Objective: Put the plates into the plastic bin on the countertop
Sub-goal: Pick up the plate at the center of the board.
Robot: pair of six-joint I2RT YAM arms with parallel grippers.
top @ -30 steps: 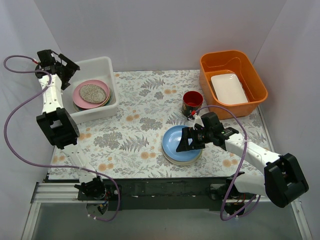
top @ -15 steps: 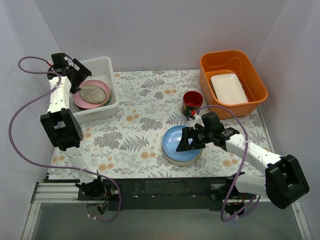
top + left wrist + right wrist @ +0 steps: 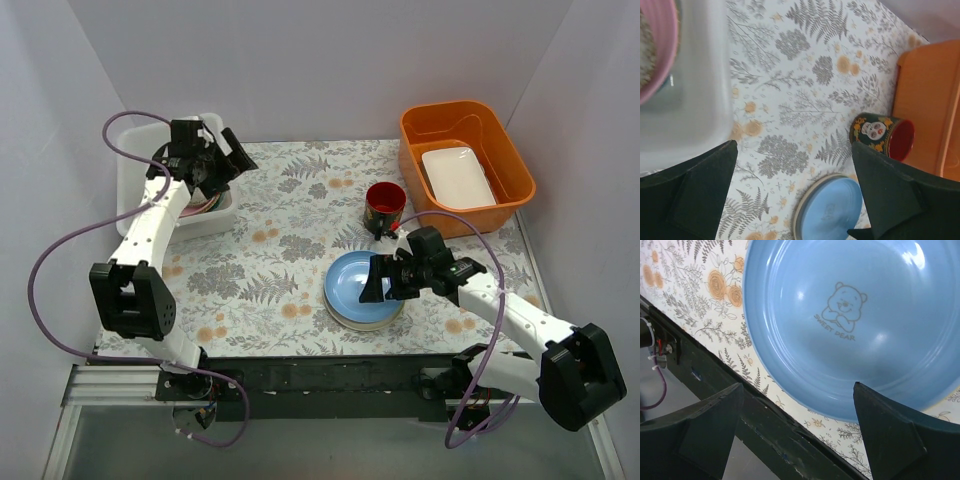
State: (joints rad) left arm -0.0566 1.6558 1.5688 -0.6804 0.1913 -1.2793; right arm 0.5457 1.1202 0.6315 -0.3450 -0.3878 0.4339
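My left gripper (image 3: 228,162) hangs over the right wall of the bin (image 3: 128,190), its jaws spread wide with nothing between them. The left wrist view shows a pink plate (image 3: 657,47) lying inside the bin, which stands at the far left corner of the counter (image 3: 290,230). My right gripper (image 3: 368,280) sits low over the blue plate (image 3: 348,285), also wide open and empty, one finger on either side of the plate's rim. I cannot tell whether it touches. That plate tops a short stack near the front edge. A red mug (image 3: 385,205) stands just behind the stack.
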